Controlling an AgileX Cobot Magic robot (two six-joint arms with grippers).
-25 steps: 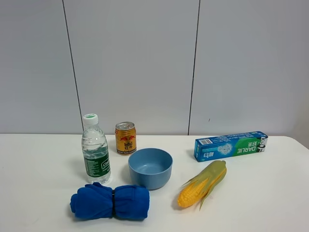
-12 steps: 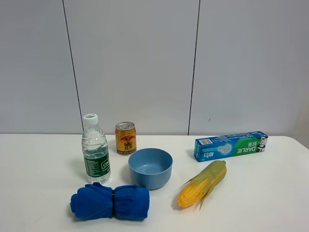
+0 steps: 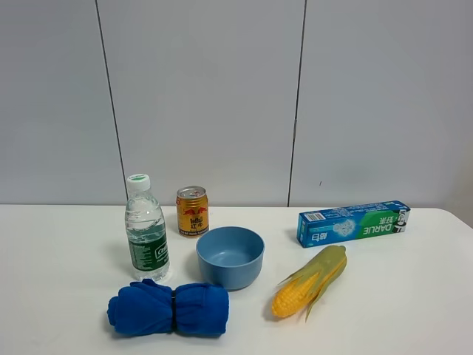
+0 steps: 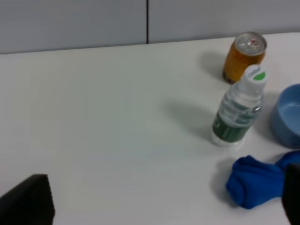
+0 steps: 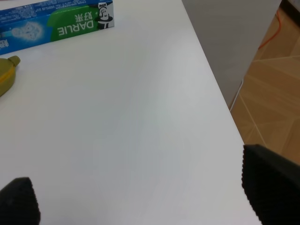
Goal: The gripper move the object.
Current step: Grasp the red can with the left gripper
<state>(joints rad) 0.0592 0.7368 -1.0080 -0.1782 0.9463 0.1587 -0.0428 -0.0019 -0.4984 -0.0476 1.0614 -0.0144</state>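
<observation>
- The left fingers [image 4: 29, 202] are spread wide with nothing but bare table [image 4: 103, 122] between them. That is probably a ready stance for a grasp not yet begun.
- The right fingers [image 5: 269, 187] are just as wide apart and empty, poised above the table near its edge. Ahead of them lie only the toothpaste box [image 5: 51, 23] and the tip of the corn cob [image 5: 5, 75].
- The gold can [image 4: 243, 58] stands upright well ahead of the left fingers and off to one side of their gap. It is far from the right fingers, so I judge the left pair the likelier one to fetch it.
- The water bottle [image 4: 236, 112] stands between the left fingers and the can, near it but apart. A straight run would likely clip the bottle, so coming round it or from above seems wiser.
- The blue bowl [image 4: 288, 117] and the rolled blue cloth [image 4: 255, 183] sit nearer the left fingers than the can does — more crowding on that side.
- Neither arm shows in the high view, so the fingers are well short of the can [image 3: 192, 211].
</observation>
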